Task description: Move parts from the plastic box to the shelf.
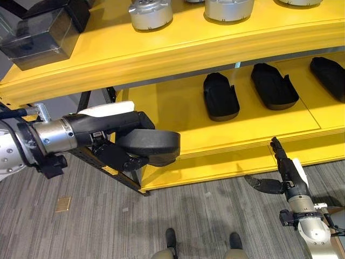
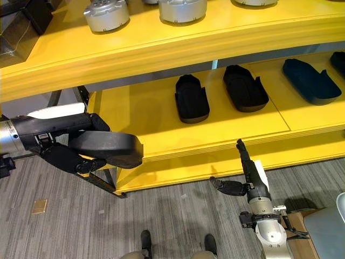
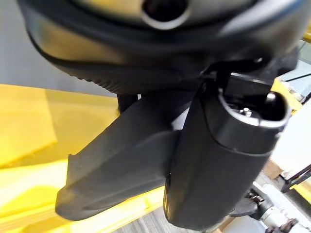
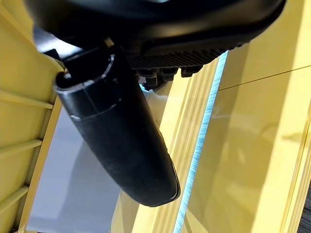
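My left hand (image 1: pixel 110 141) is shut on a black, shoe-shaped part (image 1: pixel 153 145), with the thumb on its near side and the fingers on its far side. It holds the part in front of the left end of the yellow shelf's lower level (image 1: pixel 178 116), just off the front edge. The left wrist view has the same part (image 3: pixel 114 167) beside the thumb (image 3: pixel 228 160). Four like dark parts (image 1: pixel 220 97) lie in a row on that level. My right hand (image 1: pixel 283 167) hangs open below the shelf's front edge at the right, holding nothing; its thumb (image 4: pixel 121 141) shows against the yellow boards.
On the upper level (image 1: pixel 178 46) stand silver round parts (image 1: pixel 151 13) and a dark see-through box (image 1: pixel 40 35) at the left end. A black shelf leg (image 1: pixel 116 175) runs down behind my left hand. A small tan tile (image 1: pixel 63 204) lies on the grey floor.
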